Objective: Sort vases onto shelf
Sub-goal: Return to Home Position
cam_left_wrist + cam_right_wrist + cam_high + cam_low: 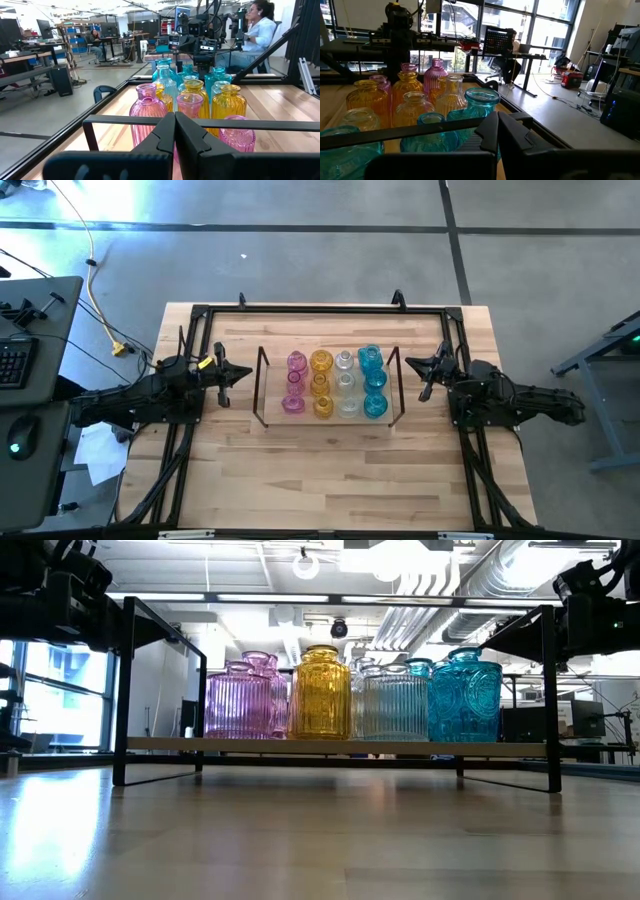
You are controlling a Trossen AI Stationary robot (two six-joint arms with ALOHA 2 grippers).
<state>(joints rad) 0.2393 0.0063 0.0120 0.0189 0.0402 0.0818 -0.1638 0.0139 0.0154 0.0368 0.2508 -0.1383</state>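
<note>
Vases [333,383] stand on the shelf [272,390] in pink, amber, clear and blue rows, with none loose on the table [330,480]. Sorting looks finished. The left gripper [247,374] and right gripper [409,364] flank the shelf, fingers closed and empty.

Glossy, ribbed, translucent glass vases [322,695] sit on a matt light-wood shelf [250,745] framed in thin dark wire.
</note>
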